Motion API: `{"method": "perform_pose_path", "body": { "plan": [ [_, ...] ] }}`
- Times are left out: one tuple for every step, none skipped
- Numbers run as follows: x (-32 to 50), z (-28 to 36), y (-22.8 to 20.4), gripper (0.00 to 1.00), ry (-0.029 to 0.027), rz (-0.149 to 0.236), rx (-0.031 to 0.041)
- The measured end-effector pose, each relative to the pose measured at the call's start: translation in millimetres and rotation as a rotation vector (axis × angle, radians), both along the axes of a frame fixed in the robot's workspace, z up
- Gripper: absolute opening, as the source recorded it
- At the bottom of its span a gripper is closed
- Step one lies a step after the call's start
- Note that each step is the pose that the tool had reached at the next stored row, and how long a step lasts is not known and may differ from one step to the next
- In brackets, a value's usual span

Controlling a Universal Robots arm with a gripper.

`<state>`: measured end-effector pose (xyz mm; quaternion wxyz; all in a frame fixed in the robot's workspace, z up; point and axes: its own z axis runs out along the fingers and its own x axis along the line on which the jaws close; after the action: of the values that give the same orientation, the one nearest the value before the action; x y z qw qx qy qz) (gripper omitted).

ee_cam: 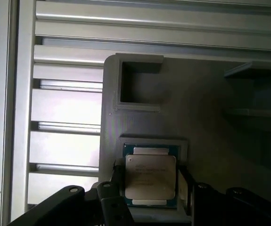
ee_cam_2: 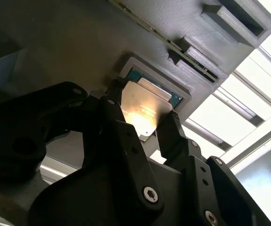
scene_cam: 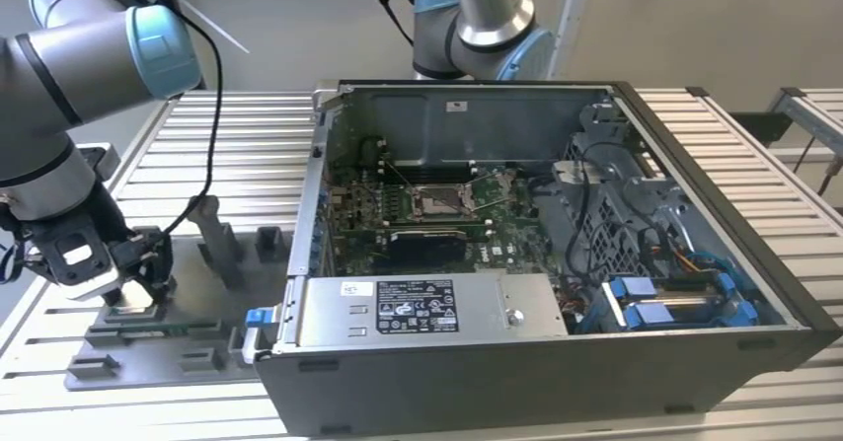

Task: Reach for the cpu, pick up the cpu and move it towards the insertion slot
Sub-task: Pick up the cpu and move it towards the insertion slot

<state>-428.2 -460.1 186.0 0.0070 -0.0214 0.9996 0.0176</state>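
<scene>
Black linked gripper (ee_cam_2: 143, 103), nearest the lens in both wrist views (ee_cam: 151, 169), straddling the cpu (ee_cam_2: 147, 96), a small flat square chip with a silver-grey metal top on a green-edged base. The cpu (ee_cam: 150, 176) lies flat in a square pocket of the grey plastic tray (ee_cam: 196, 103). Whether the gripper clamps the chip or merely flanks it cannot be told. Faint grey print crosses the metal top in the first wrist view; it is too weak to read.

In the exterior view, the grey-and-pale-blue arm (scene_cam: 39, 96) enters from the exterior view's left. It bends at a blue-capped joint and points its gripper (scene_cam: 125, 273) straight down onto the tray (scene_cam: 172, 347). The tray rests on the slatted aluminium table (scene_cam: 237, 125), just beside the open dark-grey computer case (scene_cam: 527, 382). The insertion slot (scene_cam: 435, 199), a silver-framed square socket on the green board, lies inside the case, well apart from the gripper. A white printed label (scene_cam: 415, 306) sits on the silver box at the case's near edge.
</scene>
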Motion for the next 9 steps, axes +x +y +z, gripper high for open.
{"method": "perform_pose_path", "body": {
  "plan": [
    [0.0,0.0,0.0,0.00,0.0000,0.000,-0.0002],
    [0.0,0.0,0.0,0.00,0.0000,0.000,-0.0003],
    [0.0,0.0,0.0,0.00,0.0000,0.000,-0.0004],
    [0.0,0.0,0.0,0.00,0.0000,0.000,-0.0005],
    [0.0,0.0,0.0,0.00,0.0000,0.000,-0.0006],
    [0.0,0.5,0.0,0.00,-0.0002,0.000,-0.0005],
    [0.1,1.8,0.0,0.00,-0.0003,0.000,-0.0003],
    [0.0,4.2,0.1,0.00,-0.0002,0.000,-0.0004],
    [0.0,7.0,0.0,0.00,-0.0001,0.000,-0.0005]
  ]
}}
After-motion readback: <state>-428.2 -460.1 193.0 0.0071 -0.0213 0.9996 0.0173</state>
